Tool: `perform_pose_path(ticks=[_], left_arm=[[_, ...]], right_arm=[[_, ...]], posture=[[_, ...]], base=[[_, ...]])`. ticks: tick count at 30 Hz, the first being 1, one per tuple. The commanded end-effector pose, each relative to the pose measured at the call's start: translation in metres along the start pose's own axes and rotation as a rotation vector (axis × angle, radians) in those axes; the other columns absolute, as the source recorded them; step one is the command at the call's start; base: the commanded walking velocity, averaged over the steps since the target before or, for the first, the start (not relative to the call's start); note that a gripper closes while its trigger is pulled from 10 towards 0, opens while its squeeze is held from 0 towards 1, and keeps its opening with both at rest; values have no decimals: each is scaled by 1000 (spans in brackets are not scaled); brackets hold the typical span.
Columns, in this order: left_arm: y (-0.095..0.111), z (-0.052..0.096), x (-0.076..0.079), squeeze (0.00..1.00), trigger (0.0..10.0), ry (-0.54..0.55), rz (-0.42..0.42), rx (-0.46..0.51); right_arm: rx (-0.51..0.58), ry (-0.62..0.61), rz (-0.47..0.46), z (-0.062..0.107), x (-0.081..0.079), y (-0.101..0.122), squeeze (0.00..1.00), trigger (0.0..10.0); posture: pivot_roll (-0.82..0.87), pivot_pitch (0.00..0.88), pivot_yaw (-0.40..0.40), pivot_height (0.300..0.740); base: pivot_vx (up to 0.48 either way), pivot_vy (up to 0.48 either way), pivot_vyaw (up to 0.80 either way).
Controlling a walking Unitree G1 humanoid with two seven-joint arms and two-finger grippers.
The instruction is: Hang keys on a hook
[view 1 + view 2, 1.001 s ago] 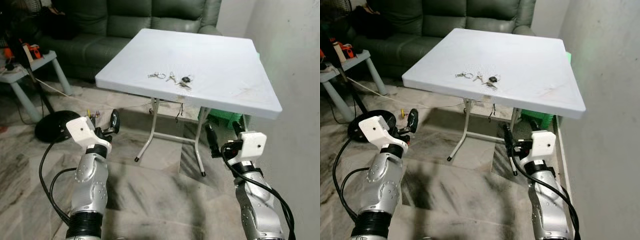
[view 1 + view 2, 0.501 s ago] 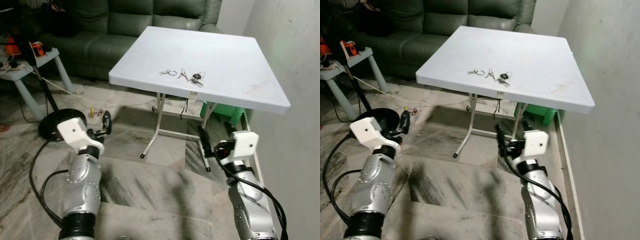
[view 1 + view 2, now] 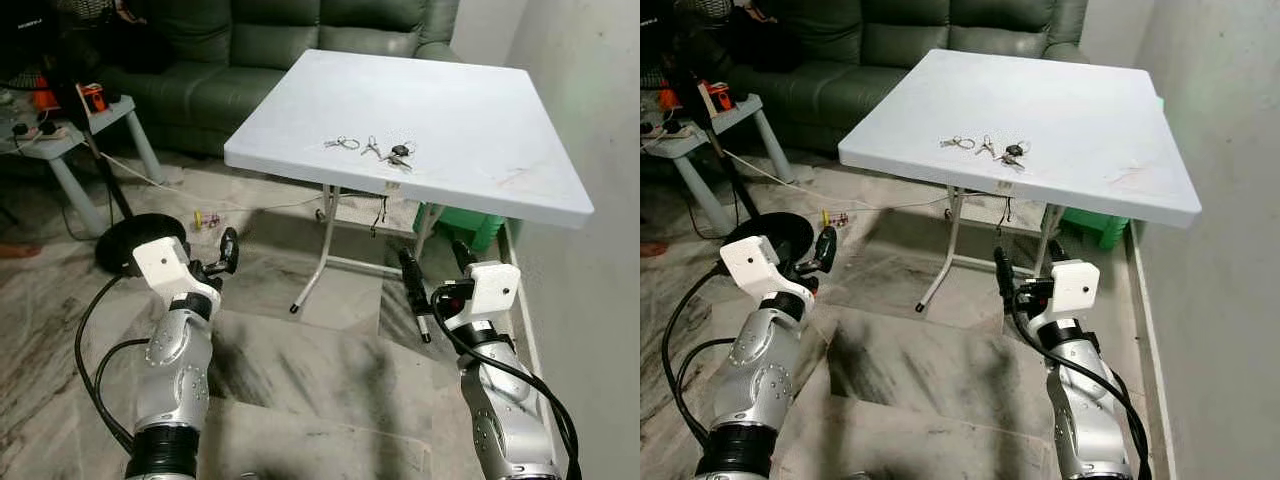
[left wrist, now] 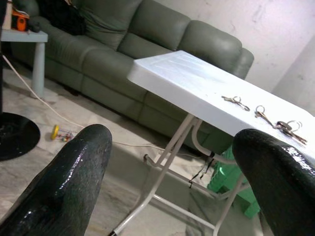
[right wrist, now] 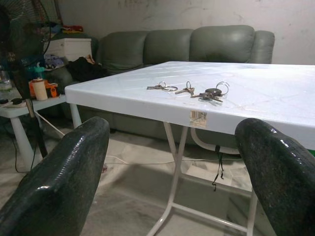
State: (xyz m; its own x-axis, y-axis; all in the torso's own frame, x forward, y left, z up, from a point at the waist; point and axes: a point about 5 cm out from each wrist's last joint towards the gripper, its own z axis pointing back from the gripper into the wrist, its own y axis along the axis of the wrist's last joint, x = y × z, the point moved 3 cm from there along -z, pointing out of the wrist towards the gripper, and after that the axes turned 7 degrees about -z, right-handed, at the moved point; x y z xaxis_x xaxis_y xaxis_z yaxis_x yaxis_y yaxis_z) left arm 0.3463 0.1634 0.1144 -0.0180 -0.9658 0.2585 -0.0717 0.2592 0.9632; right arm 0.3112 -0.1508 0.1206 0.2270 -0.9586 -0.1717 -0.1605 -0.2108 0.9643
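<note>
Approach phase; nothing grasped yet. The keys [image 3: 372, 151] lie in a loose row of small bunches on the white folding bench [image 3: 500, 120], close to its near edge, at about 12 o'clock from the robot. No hook is visible in any view, so the hanging spot cannot be placed.

Left hand [image 3: 228, 254] sits low at roughly 10 o'clock, forearm raised, fingers spread wide and empty; its wrist view looks between the two black fingertips [image 4: 74, 182] across at the bench and keys. Right hand [image 3: 1025, 278] sits at about 2 o'clock, just above bench height and short of the bench's front edge, also spread wide with nothing between the fingers [image 5: 59, 182]; the keys sit between them in its wrist view.

Judgement: both arms are held forward and open as a ready posture while the body closes in on the bench. The right hand lines up better with the keys. It must stay above the bench top while reaching. Thin, flat keys on a smooth surface may slip during the pinch.

Behind the bench: green sofa [image 3: 280, 40]; fan base [image 3: 130, 240] on the floor at 10 o'clock.
</note>
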Motion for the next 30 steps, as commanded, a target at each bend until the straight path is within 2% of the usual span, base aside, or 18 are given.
perform_pose_path(ticks=[1,11,30], left_arm=[[3,-1,1,0,10000,-18,-30,4],[3,-1,6,0,10000,-51,-49,8],[3,0,6,0,10000,-57,-56,5]], right_arm=[[5,2,-1,-1,0,2,0,10000],[5,-2,-3,0,0,1,0,10000],[1,-4,-5,0,0,0,0,10000]], posture=[[-16,0,-7,702],[-17,0,-5,702],[-12,0,-5,702]], base=[[405,0,0],[444,0,0],[469,0,0]])
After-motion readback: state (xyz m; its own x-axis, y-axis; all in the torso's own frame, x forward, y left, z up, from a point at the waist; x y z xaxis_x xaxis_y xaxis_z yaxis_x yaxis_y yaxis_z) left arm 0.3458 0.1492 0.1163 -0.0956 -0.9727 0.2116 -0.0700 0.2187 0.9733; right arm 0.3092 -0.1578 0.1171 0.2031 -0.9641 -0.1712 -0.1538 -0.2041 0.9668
